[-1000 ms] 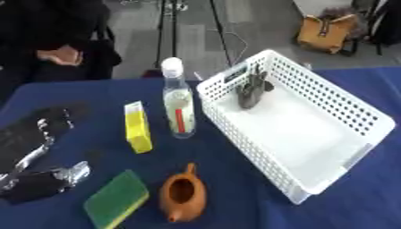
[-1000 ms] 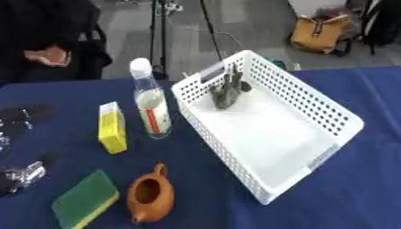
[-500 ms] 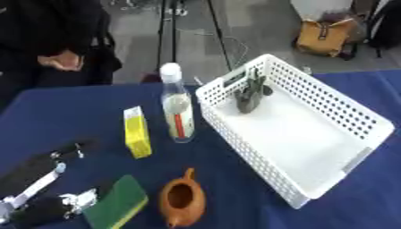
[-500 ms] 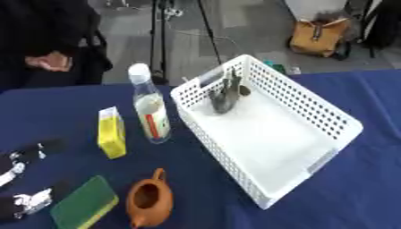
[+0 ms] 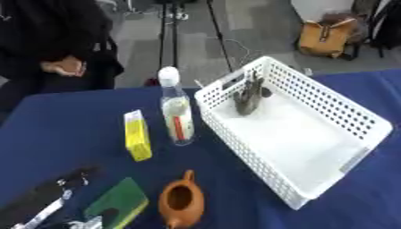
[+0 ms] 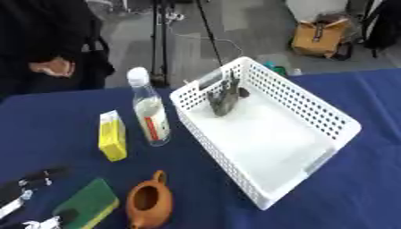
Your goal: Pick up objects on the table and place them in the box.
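Left eye view: left hand (image 5: 43, 205) beside green sponge (image 5: 117, 203)

1 bottle (image 5: 177, 118), 1 sponge (image 5: 117, 204), 1 teapot (image 5: 181, 203), 1 basket (image 5: 329, 103)

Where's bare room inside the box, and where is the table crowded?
The white box is bare across its middle and near end; only a dark object sits at the far corner. Crowded: bottle, yellow carton, sponge and teapot left of it.

A table (image 5: 62, 134) with a dark blue cover carries a white basket (image 5: 354, 117) on the right, an upright clear bottle (image 5: 177, 114) just left of it, a yellow box (image 5: 138, 135) farther left, and a green sponge (image 5: 119, 202) beside a brown teapot (image 5: 181, 202) at the near edge.
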Robot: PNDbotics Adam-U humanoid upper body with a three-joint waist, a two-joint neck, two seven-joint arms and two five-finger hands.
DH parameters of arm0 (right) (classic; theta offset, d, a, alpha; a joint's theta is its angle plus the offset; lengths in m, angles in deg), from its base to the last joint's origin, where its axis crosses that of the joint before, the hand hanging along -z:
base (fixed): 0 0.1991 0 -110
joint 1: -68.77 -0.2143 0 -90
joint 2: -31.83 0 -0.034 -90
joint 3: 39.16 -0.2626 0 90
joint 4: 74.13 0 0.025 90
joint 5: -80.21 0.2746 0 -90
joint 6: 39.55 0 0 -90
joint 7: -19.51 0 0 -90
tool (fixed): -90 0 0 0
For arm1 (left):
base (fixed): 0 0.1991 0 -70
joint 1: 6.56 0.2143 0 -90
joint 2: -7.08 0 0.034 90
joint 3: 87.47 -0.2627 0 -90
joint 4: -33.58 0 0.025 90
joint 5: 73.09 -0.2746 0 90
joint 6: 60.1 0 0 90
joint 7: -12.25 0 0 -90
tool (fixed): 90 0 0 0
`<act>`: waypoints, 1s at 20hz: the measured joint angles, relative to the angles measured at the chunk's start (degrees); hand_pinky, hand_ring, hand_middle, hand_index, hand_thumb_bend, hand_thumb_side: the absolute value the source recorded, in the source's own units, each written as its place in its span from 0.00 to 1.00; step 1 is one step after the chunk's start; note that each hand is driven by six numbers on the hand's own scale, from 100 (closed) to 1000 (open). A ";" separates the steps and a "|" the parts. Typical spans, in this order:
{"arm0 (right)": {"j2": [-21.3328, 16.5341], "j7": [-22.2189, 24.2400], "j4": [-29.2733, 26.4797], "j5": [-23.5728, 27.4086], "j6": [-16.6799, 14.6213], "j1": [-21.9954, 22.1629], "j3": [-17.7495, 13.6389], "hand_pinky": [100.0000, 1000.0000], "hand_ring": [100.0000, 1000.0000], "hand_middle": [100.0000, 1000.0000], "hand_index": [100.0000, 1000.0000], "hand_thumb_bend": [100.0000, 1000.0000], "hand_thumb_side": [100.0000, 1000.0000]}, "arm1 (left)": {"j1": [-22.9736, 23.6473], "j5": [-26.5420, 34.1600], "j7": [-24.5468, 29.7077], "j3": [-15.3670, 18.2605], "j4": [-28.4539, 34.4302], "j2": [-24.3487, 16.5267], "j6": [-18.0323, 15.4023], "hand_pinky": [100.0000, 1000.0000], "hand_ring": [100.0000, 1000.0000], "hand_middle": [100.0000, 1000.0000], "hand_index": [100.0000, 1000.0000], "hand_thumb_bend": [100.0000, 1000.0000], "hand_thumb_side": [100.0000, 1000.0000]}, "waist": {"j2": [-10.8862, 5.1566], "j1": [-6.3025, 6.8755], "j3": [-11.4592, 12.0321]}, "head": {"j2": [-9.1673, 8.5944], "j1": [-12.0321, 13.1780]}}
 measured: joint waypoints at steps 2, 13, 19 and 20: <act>0.00 0.07 0.00 -0.06 0.07 0.02 0.00 0.61 0.55 0.48 0.56 0.00 0.54 | 0.60 -0.65 0.62 0.04 0.00 1.02 0.41 1.00 1.00 1.00 1.00 0.56 0.95 | 0.00 0.11 0.00 | 0.00 0.02; 0.00 0.12 0.00 -0.07 0.11 0.44 0.01 0.61 0.54 0.47 0.56 0.00 0.54 | 0.88 -8.73 2.70 0.80 0.00 4.25 2.92 1.00 1.00 1.00 1.00 0.57 0.96 | 0.00 0.20 -0.20 | 1.58 0.96; 0.00 0.20 0.00 -0.07 0.16 0.45 0.01 0.60 0.54 0.46 0.55 0.00 0.53 | 0.81 -9.83 3.38 1.68 0.00 6.49 4.73 1.00 1.00 1.00 1.00 0.60 0.95 | 0.00 0.19 -0.23 | 1.59 1.01; 0.00 0.21 0.00 -0.07 0.17 0.45 0.01 0.60 0.54 0.46 0.55 0.00 0.53 | 0.81 -9.83 3.76 1.79 0.00 6.84 5.12 1.00 1.00 1.00 1.00 0.61 0.95 | 0.00 0.19 -0.25 | 1.59 1.01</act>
